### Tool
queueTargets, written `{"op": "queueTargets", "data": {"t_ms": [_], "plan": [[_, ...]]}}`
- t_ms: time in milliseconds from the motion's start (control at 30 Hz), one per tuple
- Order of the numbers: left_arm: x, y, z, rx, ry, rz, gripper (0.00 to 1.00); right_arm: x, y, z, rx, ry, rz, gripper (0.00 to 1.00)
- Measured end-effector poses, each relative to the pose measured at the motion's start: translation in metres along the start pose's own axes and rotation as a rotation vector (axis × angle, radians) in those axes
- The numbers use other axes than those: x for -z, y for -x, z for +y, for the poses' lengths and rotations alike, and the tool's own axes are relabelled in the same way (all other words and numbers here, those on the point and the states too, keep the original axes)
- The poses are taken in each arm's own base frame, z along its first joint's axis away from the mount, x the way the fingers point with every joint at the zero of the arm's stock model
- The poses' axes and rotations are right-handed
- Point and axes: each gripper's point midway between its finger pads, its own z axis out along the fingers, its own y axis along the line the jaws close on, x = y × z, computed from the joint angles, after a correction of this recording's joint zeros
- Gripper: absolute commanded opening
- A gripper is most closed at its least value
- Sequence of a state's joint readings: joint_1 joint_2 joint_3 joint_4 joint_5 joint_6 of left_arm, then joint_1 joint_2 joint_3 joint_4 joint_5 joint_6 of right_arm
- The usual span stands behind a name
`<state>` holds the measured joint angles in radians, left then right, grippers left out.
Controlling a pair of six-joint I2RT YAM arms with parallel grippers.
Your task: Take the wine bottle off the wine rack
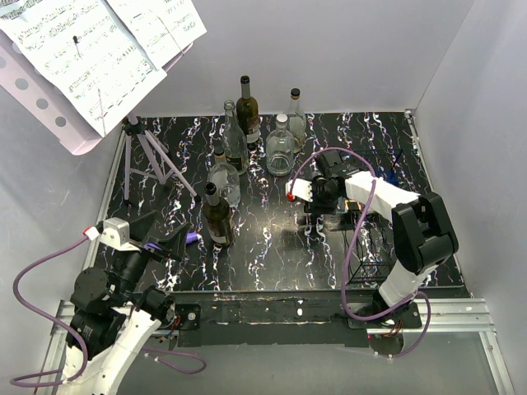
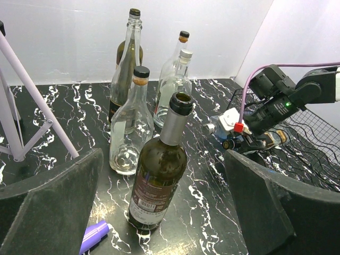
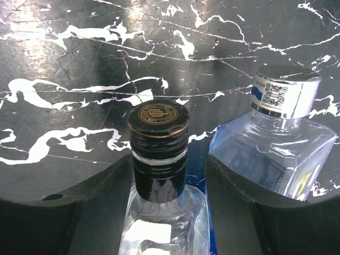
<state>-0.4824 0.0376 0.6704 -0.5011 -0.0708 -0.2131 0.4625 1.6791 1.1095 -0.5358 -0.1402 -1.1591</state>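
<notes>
The black wire wine rack (image 1: 372,251) stands at the right of the table; it also shows in the left wrist view (image 2: 313,135). In the right wrist view a clear wine bottle with a black screw cap (image 3: 159,139) lies on it, beside a blue-tinted bottle with a silver cap (image 3: 280,101). My right gripper (image 3: 170,170) is open, its fingers on either side of the black-capped neck, with a gap on the right side; in the top view (image 1: 325,212) the arm hides the bottle. My left gripper (image 2: 162,159) is open wide and empty at the near left (image 1: 165,234).
A dark open wine bottle (image 2: 159,175) stands just ahead of my left gripper. Several clear and dark bottles (image 1: 247,136) stand in the back middle. A purple music stand (image 1: 156,160) with sheet music (image 1: 90,49) is at back left. A purple marker (image 2: 94,235) lies near the left fingers.
</notes>
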Motion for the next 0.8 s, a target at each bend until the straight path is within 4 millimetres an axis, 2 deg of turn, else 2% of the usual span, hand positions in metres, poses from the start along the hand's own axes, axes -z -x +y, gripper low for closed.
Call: {"op": "queueTargets", "data": {"t_ms": [300,467,667,800], "plan": [[-0.001,-0.001,0.0,-0.001,0.001,0.008,0.98,-0.006,-0.004,-0.002,0.002,0.003,0.005,0.57],[-0.001,-0.001,0.0,-0.001,0.001,0.008,0.98,-0.008,-0.007,0.003,0.007,0.028,0.013,0.39],[-0.001,-0.001,0.0,-0.001,0.001,0.008,0.98,-0.007,-0.003,0.007,0.013,0.043,0.015,0.02],[-0.001,-0.001,0.0,-0.001,0.001,0.008,0.98,-0.007,-0.002,0.011,0.018,0.046,0.041,0.01]]}}
